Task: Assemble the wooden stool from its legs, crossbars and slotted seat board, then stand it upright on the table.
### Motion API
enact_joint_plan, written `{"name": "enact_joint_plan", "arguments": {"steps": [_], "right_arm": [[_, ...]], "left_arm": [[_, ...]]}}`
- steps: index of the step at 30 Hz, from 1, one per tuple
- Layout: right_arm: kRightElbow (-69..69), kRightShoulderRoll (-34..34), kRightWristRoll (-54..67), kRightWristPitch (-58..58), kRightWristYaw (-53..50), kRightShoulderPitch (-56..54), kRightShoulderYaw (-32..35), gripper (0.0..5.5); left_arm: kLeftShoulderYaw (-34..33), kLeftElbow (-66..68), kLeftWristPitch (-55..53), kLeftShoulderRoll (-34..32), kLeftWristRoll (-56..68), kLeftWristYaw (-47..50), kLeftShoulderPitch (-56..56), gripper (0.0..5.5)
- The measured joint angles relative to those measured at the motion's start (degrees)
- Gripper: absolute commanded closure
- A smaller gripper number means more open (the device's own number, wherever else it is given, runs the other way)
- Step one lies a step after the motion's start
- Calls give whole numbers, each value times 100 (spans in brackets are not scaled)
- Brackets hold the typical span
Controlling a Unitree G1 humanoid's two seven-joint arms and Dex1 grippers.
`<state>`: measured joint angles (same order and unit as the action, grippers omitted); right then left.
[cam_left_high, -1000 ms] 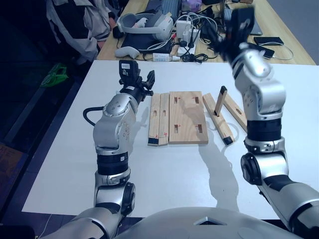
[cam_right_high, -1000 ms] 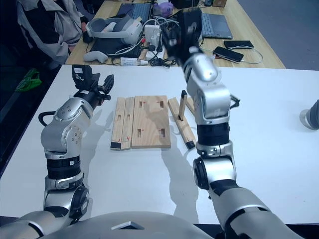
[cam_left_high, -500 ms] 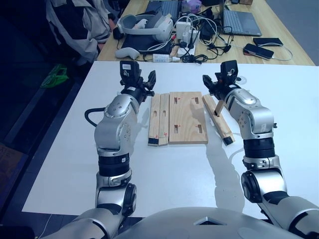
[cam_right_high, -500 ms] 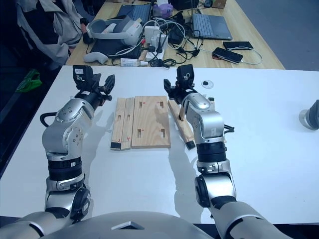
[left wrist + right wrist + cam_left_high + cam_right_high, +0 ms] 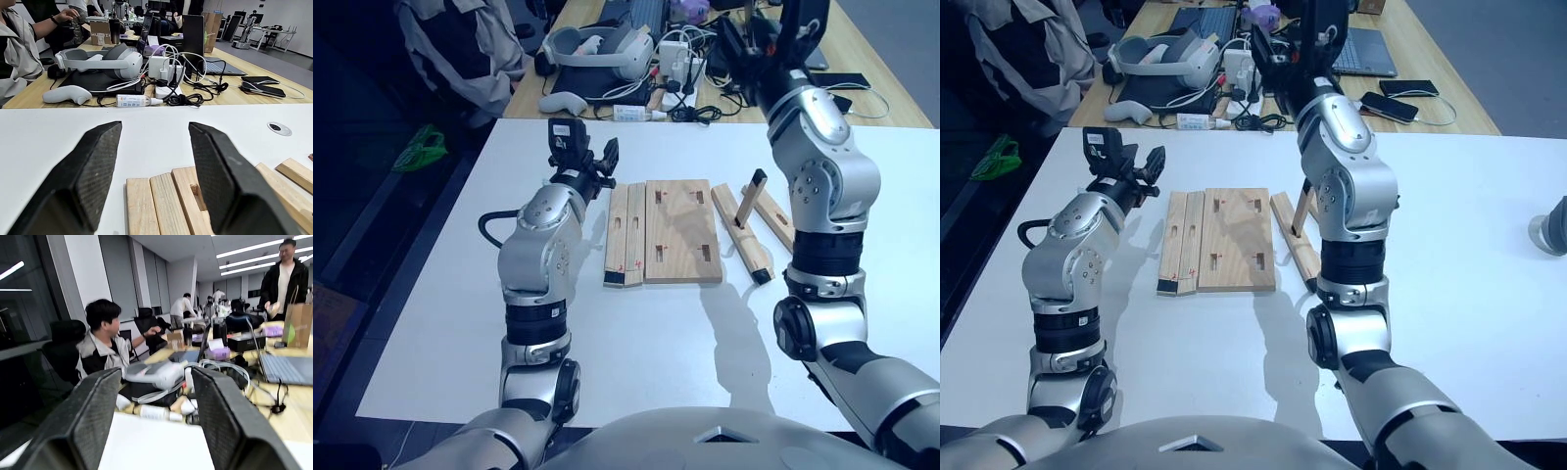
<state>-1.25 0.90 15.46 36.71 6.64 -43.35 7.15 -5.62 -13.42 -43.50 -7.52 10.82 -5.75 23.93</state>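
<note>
Wood parts lie in a row on your white desk, none of them joined into a stool. The seat board lies flat in the middle, with 4 slots cut in it and small red marks beside some of them; you cannot read those marks as letters or numbers. Touching its left edge are 2 bars, side by side, each with 1 slot and a red mark low down, only the left one with a dark near end. To the board's right, apart from it, lie 2 legs, angled a little away from the board; the nearer one has a dark near end. A short bar with a dark top stands tilted on that nearer leg.

Your left gripper hovers well above the desk just beyond the far ends of the 2 bars, its pads spread about halfway and holding nothing. A white label on its camera housing is too small to read.

Your right gripper is raised high above the far edge of the desk, well clear of the legs, its fingers also spread apart with nothing between them.

Behind stands a wooden desk carrying a headset, a controller and a phone.
</note>
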Motion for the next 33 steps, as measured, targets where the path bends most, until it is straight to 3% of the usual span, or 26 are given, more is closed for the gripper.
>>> {"name": "enact_joint_plan", "arguments": {"steps": [6,12,15,19,25,33], "right_arm": [[-803,-25,189,2469,-218,1050,105,287],[-622,-103,325,2667,-229,1116,223,287],[-122,-46,238,2074,80,931,-277,287],[376,320,-683,100,185,244,-1018,287],[-438,823,-1310,-1605,43,-93,-939,287],[-875,896,-1482,-2169,-103,-105,-766,287]], "left_arm": [[1,5,4,0,-1,-2,0,297],[5,9,3,-11,-3,-10,0,297],[6,14,3,-44,-4,-13,1,297],[9,21,3,-46,-4,-11,2,297],[1,37,13,-45,-2,-7,7,297],[2,44,15,-45,1,-12,8,297]]}}
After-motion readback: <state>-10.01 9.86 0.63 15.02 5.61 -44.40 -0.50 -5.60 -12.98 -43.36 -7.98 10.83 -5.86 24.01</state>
